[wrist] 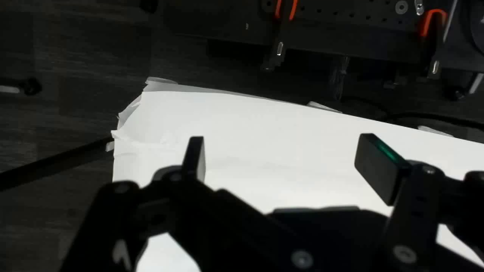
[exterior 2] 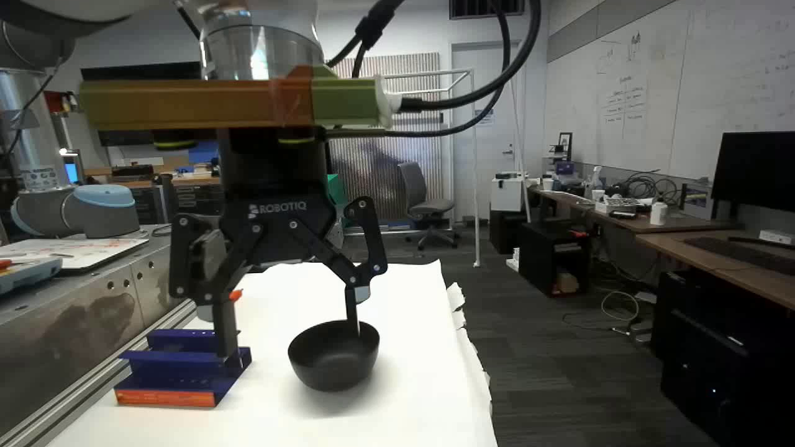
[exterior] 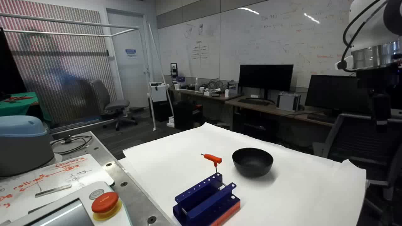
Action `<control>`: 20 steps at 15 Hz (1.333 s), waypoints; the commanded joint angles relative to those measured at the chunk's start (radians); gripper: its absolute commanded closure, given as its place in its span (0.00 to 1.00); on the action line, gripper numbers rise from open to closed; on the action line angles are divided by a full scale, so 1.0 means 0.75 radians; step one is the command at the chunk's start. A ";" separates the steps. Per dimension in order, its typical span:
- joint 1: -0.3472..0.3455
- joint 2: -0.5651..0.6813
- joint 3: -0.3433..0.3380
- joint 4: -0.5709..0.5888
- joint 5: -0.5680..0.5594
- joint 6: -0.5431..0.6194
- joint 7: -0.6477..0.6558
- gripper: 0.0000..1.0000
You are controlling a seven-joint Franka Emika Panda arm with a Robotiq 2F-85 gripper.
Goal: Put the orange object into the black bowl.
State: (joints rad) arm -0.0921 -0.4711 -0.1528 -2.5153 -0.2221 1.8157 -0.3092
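The orange object is a T-handled tool (exterior: 213,158) with a thin dark shaft, standing upright at the end of the blue rack (exterior: 204,201). In an exterior view a bit of its orange handle (exterior 2: 236,295) shows behind a gripper finger. The black bowl (exterior: 252,161) stands upright beside the rack and looks empty; it also shows in an exterior view (exterior 2: 332,360). My gripper (exterior 2: 289,330) is open and empty, raised above the table, apart from both. It is partly visible at the right edge of an exterior view (exterior: 381,121). The wrist view shows nothing between the fingers (wrist: 287,162).
White paper (exterior: 301,188) covers the table. A metal bench (exterior 2: 93,304) runs alongside, with a grey and light-blue arm (exterior 2: 102,211) on it. A pendant with a red stop button (exterior: 105,202) lies near the bench edge. An office chair (exterior: 364,147) stands beyond the table.
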 commanded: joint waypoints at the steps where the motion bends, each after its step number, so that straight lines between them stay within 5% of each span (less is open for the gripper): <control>1: 0.003 0.000 -0.002 0.006 0.000 -0.004 0.001 0.00; 5: 0.003 -0.002 -0.003 0.011 -0.001 -0.002 0.001 0.00; 20: 0.234 0.853 0.272 0.892 0.086 0.107 0.011 0.00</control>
State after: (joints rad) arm 0.0672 0.0259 0.0151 -1.9855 -0.1652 1.9144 -0.3205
